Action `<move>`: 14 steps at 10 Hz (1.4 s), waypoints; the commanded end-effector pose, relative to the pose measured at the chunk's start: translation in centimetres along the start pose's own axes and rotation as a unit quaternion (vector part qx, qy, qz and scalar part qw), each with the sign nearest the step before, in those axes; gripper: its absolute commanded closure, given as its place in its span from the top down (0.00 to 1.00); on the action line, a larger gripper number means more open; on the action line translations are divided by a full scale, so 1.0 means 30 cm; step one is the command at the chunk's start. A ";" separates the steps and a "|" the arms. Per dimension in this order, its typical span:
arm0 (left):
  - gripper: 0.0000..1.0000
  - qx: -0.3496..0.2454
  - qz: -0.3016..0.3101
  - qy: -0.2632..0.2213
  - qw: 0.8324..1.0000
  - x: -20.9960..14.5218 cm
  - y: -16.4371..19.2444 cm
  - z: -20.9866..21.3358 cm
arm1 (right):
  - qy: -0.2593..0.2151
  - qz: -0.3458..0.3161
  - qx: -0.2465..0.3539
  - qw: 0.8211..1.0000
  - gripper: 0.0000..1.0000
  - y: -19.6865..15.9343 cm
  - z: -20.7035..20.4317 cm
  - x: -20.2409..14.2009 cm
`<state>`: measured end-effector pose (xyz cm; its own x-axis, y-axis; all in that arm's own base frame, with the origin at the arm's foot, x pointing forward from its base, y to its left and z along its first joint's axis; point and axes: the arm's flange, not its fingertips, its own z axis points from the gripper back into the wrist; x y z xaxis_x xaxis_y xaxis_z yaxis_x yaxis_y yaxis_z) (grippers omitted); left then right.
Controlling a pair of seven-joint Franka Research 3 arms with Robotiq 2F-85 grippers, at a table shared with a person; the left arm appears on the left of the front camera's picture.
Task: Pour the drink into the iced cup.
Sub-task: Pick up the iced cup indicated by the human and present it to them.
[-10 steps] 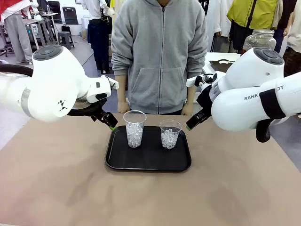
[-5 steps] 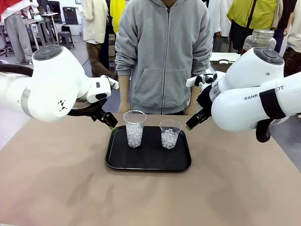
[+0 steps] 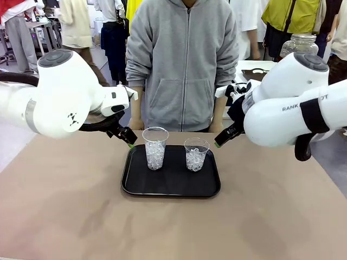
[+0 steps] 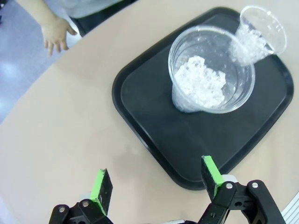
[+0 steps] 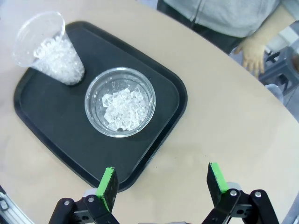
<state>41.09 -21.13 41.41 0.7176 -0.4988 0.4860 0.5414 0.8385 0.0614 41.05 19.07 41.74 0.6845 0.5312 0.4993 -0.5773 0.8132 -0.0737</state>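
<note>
- At the far corners of the tray [image 3: 171, 190], the left gripper [image 4: 156, 179] and the right gripper [image 5: 162, 182] are held with fingers apart, empty.
- The taller cup [image 3: 155, 147] and the shorter cup [image 3: 196, 154] are seen upright on the tray, iced but without drink.
- A glass jar [image 3: 299, 46] is seen well behind the right arm.
- Pouring is judged not yet begun, and the drink must be fetched first.

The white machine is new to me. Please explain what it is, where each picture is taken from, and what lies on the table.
It is a robot: a left arm and a right arm at a table, facing a person. The wide picture comes from between the arms; the other two from wrist cameras, looking past the left claw and the right claw. A black tray holds a taller cup and a shorter cup, both with ice. Both claws are open, holding nothing.
</note>
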 end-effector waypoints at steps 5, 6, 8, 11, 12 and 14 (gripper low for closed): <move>1.00 -0.093 0.098 -0.014 0.991 0.148 0.147 0.194 | -0.032 -0.118 0.137 0.983 1.00 -0.151 0.226 0.098; 1.00 -0.128 0.133 -0.015 0.983 0.154 0.182 0.208 | -0.036 -0.153 0.174 0.972 1.00 -0.181 0.238 0.095; 1.00 -0.178 0.194 -0.015 0.965 0.143 0.229 0.208 | -0.048 -0.211 0.253 0.943 1.00 -0.243 0.238 0.070; 1.00 -0.233 0.236 -0.007 0.943 0.115 0.278 0.169 | -0.046 -0.246 0.311 0.917 1.00 -0.306 0.201 0.037; 1.00 -0.241 0.246 -0.003 0.939 0.111 0.286 0.158 | -0.044 -0.249 0.317 0.914 1.00 -0.313 0.191 0.036; 1.00 -0.189 0.194 -0.012 0.963 0.112 0.259 0.178 | -0.044 -0.218 0.295 0.929 1.00 -0.291 0.192 0.042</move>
<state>45.56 -14.77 47.56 0.9237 -0.0917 0.3721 0.2903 0.8012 -0.5232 44.00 10.50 47.50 0.9156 0.0969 0.3903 -0.3537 0.6558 0.6669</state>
